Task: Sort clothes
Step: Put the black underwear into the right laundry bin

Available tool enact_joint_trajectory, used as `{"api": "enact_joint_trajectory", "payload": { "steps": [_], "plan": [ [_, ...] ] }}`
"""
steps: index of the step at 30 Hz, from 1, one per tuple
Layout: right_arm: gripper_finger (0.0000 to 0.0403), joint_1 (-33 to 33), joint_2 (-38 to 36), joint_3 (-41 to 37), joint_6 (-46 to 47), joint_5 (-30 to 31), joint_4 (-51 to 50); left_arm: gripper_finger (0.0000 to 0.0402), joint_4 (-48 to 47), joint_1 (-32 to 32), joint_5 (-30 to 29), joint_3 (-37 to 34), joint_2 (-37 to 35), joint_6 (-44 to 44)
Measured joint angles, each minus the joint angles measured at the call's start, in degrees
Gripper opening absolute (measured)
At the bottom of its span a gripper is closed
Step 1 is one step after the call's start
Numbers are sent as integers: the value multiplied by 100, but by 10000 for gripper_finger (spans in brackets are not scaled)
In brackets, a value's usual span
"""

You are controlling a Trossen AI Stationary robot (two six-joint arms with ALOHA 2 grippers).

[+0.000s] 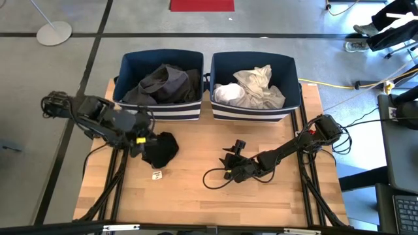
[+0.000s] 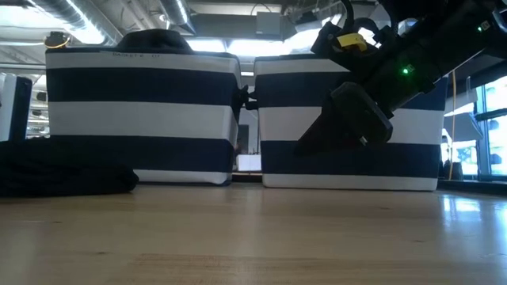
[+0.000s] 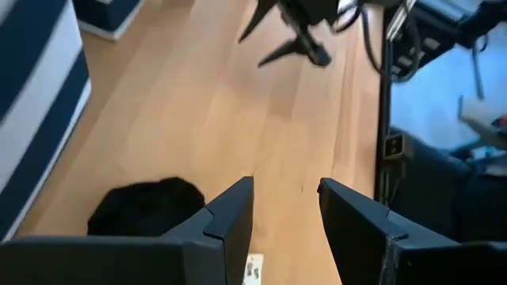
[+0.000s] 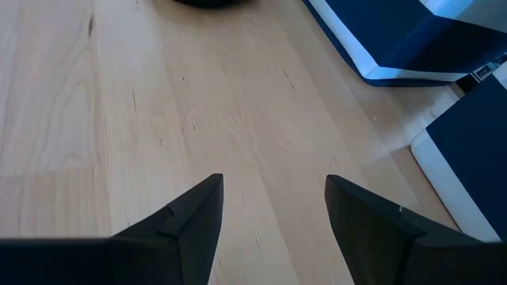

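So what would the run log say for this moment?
left end effector: open beside black garment | right end effector: open, empty above table | bins: both filled

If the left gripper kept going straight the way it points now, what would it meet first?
Probably bare table: the left gripper stands open and empty, angled down at the wood. The black garment lies off to one side of that line. Further along sits the right gripper.

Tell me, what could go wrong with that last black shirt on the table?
The left gripper is open beside the black garment, not on it, so a grab here might miss or pinch only a fold. A small white tag lies loose nearby and could get left behind. The left bin already looks heaped with dark clothes, so the garment might slide off its edge.
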Motion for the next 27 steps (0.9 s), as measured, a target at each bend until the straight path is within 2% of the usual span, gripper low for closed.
{"api": "enact_joint_trajectory", "payload": {
  "steps": [5,9,13,19,27],
  "plan": [
    [223,0,1,0,2,0,-2,135,1,-726,-351,-222,257,-641],
    [223,0,1,0,2,1,-1,135,-11,-1033,-555,-605,453,-1070],
    [223,0,1,0,2,-1,3,135,-9,-1118,-567,-1107,624,-1587],
    [223,0,0,0,-19,8,35,135,25,-1129,-549,-1762,771,-1894],
    [223,-2,1,0,-40,13,46,141,26,-1029,-545,-2235,795,-2181]
  ]
}}
